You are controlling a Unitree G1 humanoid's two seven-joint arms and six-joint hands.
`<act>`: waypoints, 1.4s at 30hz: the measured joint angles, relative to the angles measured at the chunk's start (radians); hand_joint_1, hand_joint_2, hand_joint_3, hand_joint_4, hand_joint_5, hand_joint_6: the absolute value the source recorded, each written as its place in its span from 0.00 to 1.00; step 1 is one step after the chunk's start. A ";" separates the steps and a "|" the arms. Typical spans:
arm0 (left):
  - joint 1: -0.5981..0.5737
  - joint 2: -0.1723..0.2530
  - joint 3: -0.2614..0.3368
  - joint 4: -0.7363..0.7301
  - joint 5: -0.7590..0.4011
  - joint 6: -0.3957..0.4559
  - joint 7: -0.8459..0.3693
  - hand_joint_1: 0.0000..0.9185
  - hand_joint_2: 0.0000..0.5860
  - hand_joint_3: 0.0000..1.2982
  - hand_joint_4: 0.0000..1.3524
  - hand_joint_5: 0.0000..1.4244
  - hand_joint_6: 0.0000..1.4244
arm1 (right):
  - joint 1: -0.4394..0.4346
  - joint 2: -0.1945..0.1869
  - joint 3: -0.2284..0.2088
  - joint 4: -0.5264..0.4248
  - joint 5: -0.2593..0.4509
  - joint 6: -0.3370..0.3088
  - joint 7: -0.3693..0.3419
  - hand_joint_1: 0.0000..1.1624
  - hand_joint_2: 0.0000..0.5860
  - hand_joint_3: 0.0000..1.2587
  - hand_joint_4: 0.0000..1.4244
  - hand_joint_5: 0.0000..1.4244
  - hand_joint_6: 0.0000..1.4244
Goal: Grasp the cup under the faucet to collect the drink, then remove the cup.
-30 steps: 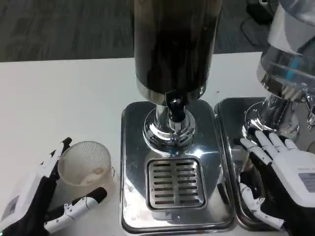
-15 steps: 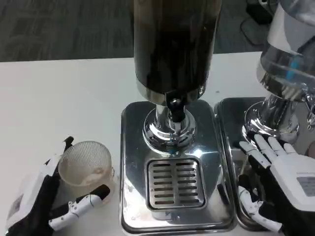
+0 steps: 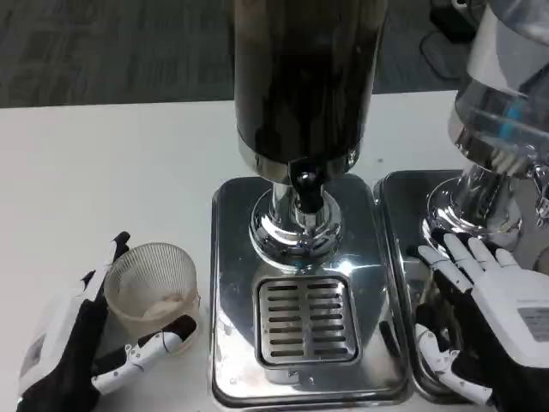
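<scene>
We see left robot hand point(image 3: 81, 343) cradling ribbed clear cup point(image 3: 154, 287) on bench point(image 3: 103, 172) near front-left edge, beside dispenser drip tray point(image 3: 304, 322), not yet under faucet point(image 3: 304, 187). Right robot hand point(image 3: 493, 318) open, fingers spread, likely waiting for faucet lever.

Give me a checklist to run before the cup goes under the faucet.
1. Cup upright on the table: ok.
2. Left hand around the cup, fingers at both sides: ok; firm grip: cannot tell.
3. Cup under the faucet: not ok, it stands left of the dispenser base.
4. Drip grate free of things: ok.
5. Right hand off the path, over the neighbouring tray, fingers spread: ok.
6. Cup contents: cannot tell.
</scene>
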State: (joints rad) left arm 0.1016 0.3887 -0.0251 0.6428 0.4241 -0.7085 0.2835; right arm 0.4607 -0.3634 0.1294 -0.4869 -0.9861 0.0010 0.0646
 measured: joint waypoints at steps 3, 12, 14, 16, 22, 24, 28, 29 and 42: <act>-0.011 -0.001 -0.002 0.010 0.001 -0.008 0.011 0.34 0.13 0.00 0.00 0.14 0.09 | 0.000 0.000 0.000 -0.002 0.000 0.000 0.000 0.29 0.96 0.10 0.01 0.00 0.00; -0.029 -0.002 -0.027 0.013 0.000 -0.024 0.020 0.34 0.13 0.00 0.01 0.18 0.12 | 0.002 0.000 -0.003 -0.020 0.000 0.009 0.006 0.28 0.96 0.10 0.02 0.00 0.00; -0.032 -0.002 -0.031 0.013 0.000 -0.026 0.020 0.34 0.13 0.01 0.02 0.19 0.13 | 0.007 0.000 -0.003 -0.025 0.001 0.010 0.006 0.28 0.96 0.10 0.02 0.00 0.00; -0.032 -0.001 -0.031 0.013 0.000 -0.026 0.021 0.34 0.13 0.02 0.04 0.21 0.14 | 0.010 0.000 -0.003 -0.025 0.003 0.011 0.006 0.28 0.96 0.10 0.02 0.00 0.00; -0.033 -0.001 -0.034 0.010 0.010 -0.028 0.048 0.40 0.16 0.11 0.15 0.31 0.25 | 0.014 0.000 -0.003 -0.026 0.005 0.012 0.011 0.28 0.96 0.10 0.02 0.00 0.00; -0.028 -0.001 -0.034 0.001 0.022 -0.027 0.064 0.43 0.17 0.16 0.20 0.36 0.31 | 0.014 0.000 -0.003 -0.030 0.005 0.013 0.015 0.28 0.96 0.10 0.02 0.00 0.00; -0.011 0.000 -0.034 -0.036 0.055 -0.024 0.092 0.48 0.20 0.22 0.26 0.41 0.38 | 0.014 0.001 -0.003 -0.037 0.005 0.021 0.027 0.28 0.96 0.11 0.02 0.00 0.00; -0.009 0.000 -0.034 -0.042 0.058 -0.024 0.093 0.49 0.20 0.24 0.27 0.42 0.38 | 0.015 0.001 -0.003 -0.039 0.005 0.021 0.029 0.28 0.96 0.11 0.02 0.00 0.00; 0.005 0.002 -0.033 -0.069 0.093 -0.018 0.130 0.53 0.23 0.31 0.33 0.47 0.44 | 0.020 0.006 -0.004 -0.068 0.005 0.032 0.041 0.28 0.96 0.11 0.03 0.00 0.00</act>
State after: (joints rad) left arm 0.1070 0.3907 -0.0584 0.5743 0.5175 -0.7270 0.4135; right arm 0.4810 -0.3574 0.1257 -0.5551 -0.9811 0.0325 0.1058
